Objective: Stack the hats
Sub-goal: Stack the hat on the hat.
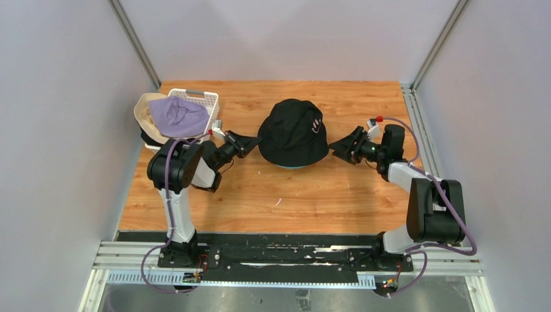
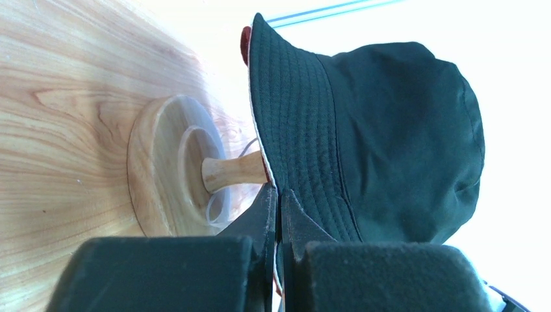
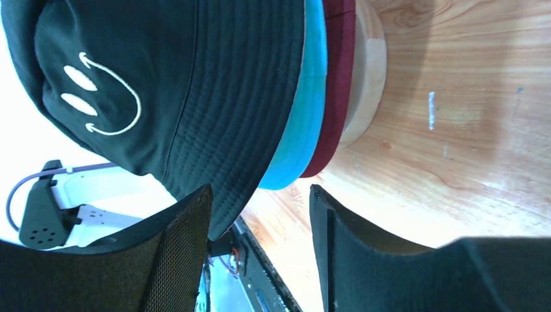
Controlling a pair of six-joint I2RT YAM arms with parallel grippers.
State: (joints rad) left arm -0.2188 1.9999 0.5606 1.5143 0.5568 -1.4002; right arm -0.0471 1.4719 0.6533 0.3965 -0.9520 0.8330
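**Smiley hat (image 1: 292, 132) tops the stack; left end effector (image 1: 255, 139) pinches its brim, right end effector (image 1: 334, 148) stands parted**

**Top view.** The black smiley hat sits crown up in the middle of the bench (image 1: 260, 195). A thin teal edge shows under its near brim. The left end effector meets the hat's left brim. The right end effector points at the right brim, its tips just beside it. Well to the left of the hat and a little behind it, a white lattice basket (image 1: 208, 99) carries a lavender hat (image 1: 177, 116). That hat lies over a beige hat (image 1: 143, 116). A dark patch under those two may be a further hat, but it is too small to tell.

**Left wrist view.** The left end effector's fingers are pressed together on the edge of the smiley hat's brim. The brim's pale lining runs into the slit between them. Below the hat is a wooden stand (image 2: 162, 175), with its round base flat on the bench and its stem rising into the hat. A sliver of maroon shows at the brim's far edge.

**Right wrist view.** The right end effector's two fingers stand moderately apart and grip nothing. The corner of the smiley hat's brim lies just beside the inner face of one finger. The stitched white face shows on the crown. Directly under the smiley hat's brim comes the teal hat (image 3: 305, 97), and under that the maroon hat (image 3: 334, 78), the three brims nested. The stand's pale wood shows past the maroon brim.
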